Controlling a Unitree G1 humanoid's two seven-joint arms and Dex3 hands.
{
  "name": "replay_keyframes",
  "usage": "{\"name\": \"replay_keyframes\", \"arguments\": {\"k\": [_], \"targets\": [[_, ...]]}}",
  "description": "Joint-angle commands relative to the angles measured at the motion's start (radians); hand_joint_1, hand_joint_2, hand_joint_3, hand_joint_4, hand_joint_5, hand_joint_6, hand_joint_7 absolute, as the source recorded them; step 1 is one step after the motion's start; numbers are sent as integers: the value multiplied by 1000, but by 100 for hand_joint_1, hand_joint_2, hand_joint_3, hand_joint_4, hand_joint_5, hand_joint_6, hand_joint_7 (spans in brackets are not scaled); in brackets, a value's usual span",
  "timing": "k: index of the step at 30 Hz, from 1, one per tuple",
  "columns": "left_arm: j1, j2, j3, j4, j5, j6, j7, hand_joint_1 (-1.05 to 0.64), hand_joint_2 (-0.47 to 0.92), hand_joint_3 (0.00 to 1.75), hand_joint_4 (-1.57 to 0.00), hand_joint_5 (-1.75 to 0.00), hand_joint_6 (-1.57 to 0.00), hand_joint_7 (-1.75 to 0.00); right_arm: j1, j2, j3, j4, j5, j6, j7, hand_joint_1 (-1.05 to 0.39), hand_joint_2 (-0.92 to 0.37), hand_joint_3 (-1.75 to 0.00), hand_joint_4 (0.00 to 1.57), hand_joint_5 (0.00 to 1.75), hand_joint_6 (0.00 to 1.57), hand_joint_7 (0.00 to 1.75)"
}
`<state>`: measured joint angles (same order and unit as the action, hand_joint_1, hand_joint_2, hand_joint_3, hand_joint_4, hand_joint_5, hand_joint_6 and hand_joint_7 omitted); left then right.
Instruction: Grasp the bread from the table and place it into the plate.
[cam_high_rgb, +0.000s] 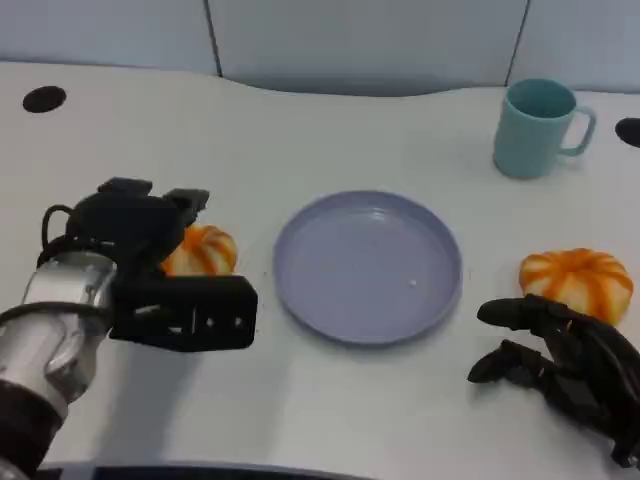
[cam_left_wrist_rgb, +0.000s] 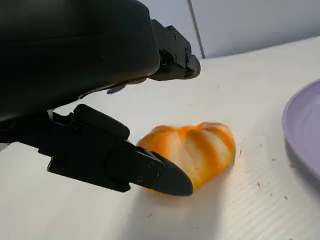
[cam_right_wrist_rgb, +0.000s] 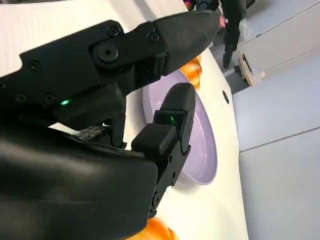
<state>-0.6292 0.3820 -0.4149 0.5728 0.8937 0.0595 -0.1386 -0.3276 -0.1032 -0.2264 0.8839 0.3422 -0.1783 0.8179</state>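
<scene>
Left hand (cam_high_rgb: 150, 250) was spread around the left bread (cam_high_rgb: 200, 250), not gripping; right hand (cam_high_rgb: 560, 355) sat open, holding nothing, beside the plate (cam_high_rgb: 368, 265) rim.

Plate (cam_high_rgb: 368, 266) bare, cup (cam_high_rgb: 539, 128) far off, no obstacles btwn.

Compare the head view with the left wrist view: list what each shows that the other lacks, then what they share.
Head view alone: the teal mug at the far right, a second bread roll right of the plate, the right hand open just in front of that roll, and the plate's full outline.

Left wrist view alone: crumbs on the table near the roll, and a close look at the fingers spread on either side of it, not closed.

Both: the left hand, the orange-striped bread roll by it, and the purple plate, empty.
</scene>
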Motion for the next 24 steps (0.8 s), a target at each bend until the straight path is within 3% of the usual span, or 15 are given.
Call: {"name": "replay_keyframes", "arguments": {"k": [1,24], "targets": [[-80,-23,-25,128,-23,16,-11,-62,79,0,-1,-13,-16,-1,25,-5,5,-3,-5,13,-7,-39,-92,-13,65,112,77,61],[-307,-148,-129,662,-94,-97,110,-65,73,0,0,-6,-15,0,55,-4,9,-39,1,32,-8,-38,-92,-13,65,112,77,61]]}}
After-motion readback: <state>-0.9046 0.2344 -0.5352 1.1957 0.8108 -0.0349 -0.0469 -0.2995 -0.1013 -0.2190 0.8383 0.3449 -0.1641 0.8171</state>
